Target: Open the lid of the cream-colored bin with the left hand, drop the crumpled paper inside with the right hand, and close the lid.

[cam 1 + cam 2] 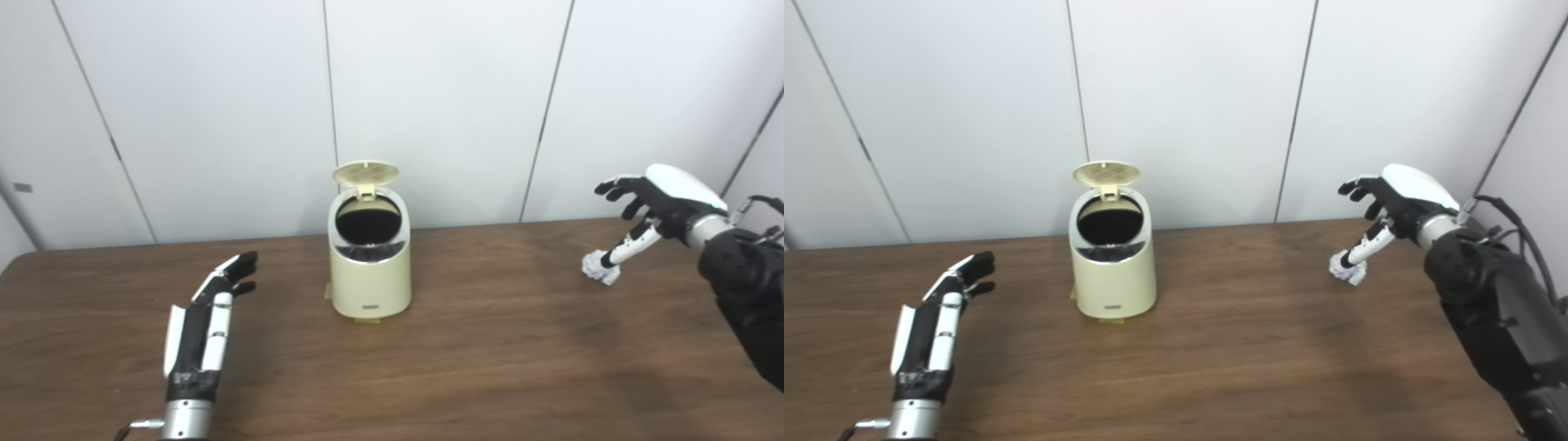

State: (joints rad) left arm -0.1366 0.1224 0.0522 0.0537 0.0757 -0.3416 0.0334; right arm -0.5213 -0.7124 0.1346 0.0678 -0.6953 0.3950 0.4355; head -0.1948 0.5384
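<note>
My left hand [205, 318] is raised, fingers partly curled, empty, left of the upright cream bin [369, 269], its lid [365, 173] raised. My right hand [1387, 211] hangs open over the crumpled paper [1346, 266], thumb above it.

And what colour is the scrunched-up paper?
White. The crumpled paper shows best in the left eye view, under the right hand.
</note>
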